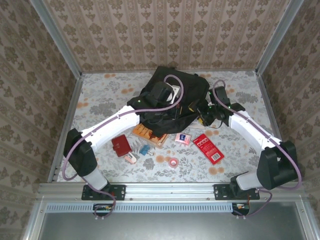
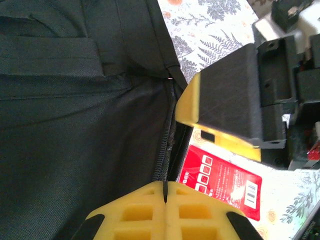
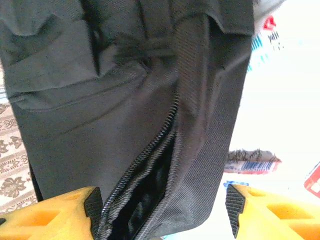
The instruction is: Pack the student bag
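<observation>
The left gripper (image 2: 164,194) is clenched on the student bag (image 1: 192,86) along its zipper (image 2: 161,160), seemingly to hold the mouth taut. The bag lies mid-width at the far edge of the table (image 1: 100,95). The right gripper (image 3: 162,215), jaws released, straddles the slit, probably to widen it.

White arms (image 1: 112,124), black joints (image 1: 82,155), purple cables (image 1: 64,162), yellow pincer fingers (image 3: 270,212).
</observation>
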Controlling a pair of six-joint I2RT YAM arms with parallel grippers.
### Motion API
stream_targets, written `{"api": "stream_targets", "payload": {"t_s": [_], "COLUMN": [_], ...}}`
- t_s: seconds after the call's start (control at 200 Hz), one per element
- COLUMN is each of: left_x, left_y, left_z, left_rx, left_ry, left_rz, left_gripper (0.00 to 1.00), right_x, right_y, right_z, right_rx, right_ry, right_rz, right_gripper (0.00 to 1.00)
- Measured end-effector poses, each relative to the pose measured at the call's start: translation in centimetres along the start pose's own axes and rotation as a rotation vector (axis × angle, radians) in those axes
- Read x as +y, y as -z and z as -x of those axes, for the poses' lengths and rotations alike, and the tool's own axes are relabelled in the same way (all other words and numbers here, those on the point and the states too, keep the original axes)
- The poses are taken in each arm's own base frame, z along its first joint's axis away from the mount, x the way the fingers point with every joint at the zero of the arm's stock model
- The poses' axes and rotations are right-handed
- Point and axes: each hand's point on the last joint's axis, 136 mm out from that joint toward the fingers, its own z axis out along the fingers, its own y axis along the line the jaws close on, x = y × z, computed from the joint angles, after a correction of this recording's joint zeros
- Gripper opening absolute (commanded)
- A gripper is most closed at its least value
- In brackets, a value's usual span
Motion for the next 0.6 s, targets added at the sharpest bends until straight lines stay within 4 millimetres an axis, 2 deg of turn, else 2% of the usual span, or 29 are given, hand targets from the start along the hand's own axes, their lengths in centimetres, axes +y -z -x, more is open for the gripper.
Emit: {"api": "stream_targets", "payload": {"t_s": [0.145,0.235,0.37,0.435,0.545,0.6], "left_x": [-0.6,-0.9,-1.2,-1.2,-1.0,-0.8], "left_y": [-0.6,-0.7,-0.8,-0.8,-0.8,-0.9], "left_z": [-0.7,-1.0,-1.1,-1.0,-0.9,-1.1], "left_rx": [0.02,0.024,0.023,0.019,0.012,0.015], "left_ry": [-0.018,-0.025,-0.03,-0.031,-0.035,-0.041], "left_rz": [0.0,-0.003,-0.002,-0.001,0.006,0.015], "left_gripper": [0.0,0.0,0.0,0.0,0.0,0.0], "right_x": [1.1,1.9,1.8,1.2,0.1,-0.2], "right_y": [-0.4,-0.7,-2.0,-2.5,-3.3,-3.5], "right_z": [-0.8,-1.2,-1.5,-1.6,-1.7,-1.7], "right_rx": [0.014,0.019,0.031,0.037,0.039,0.037], "right_ry": [-0.046,-0.056,-0.079,-0.089,-0.11,-0.113], "right_rz": [0.042,0.068,0.065,0.05,0.03,0.024], "right_gripper": [0.64,0.59,0.52,0.42,0.18,0.08]}}
